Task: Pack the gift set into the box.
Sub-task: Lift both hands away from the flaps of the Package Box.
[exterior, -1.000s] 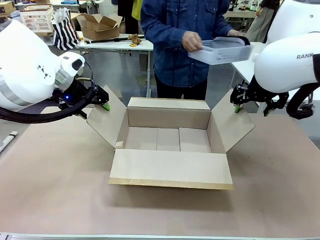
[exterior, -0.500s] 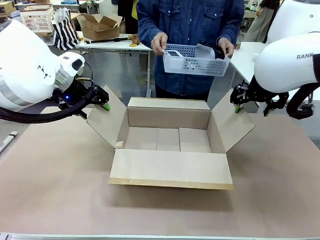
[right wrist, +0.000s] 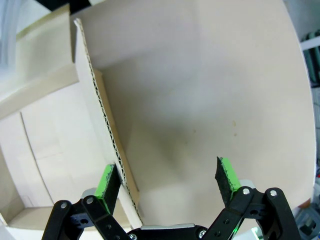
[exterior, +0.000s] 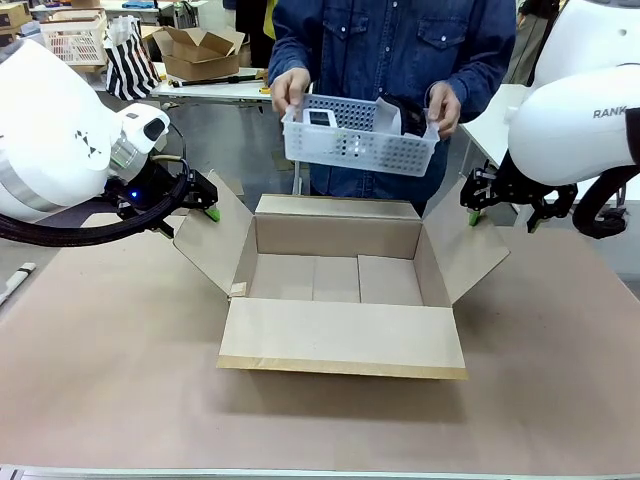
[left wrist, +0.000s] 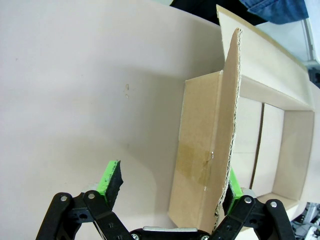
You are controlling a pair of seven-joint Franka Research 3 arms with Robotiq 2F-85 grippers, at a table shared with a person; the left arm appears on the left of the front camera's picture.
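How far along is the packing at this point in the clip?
Done: the box stands open and empty, the left gripper and right gripper, both open, straddling its side flaps. In hand: the person holds the basket over the far side. Left: lowering it inside.

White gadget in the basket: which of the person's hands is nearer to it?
Their right hand, gripping the basket end where the white gadget lies. Their left hand holds the opposite end, across the basket from it.

Letters "RANK" on the right arm (exterior: 585, 128)
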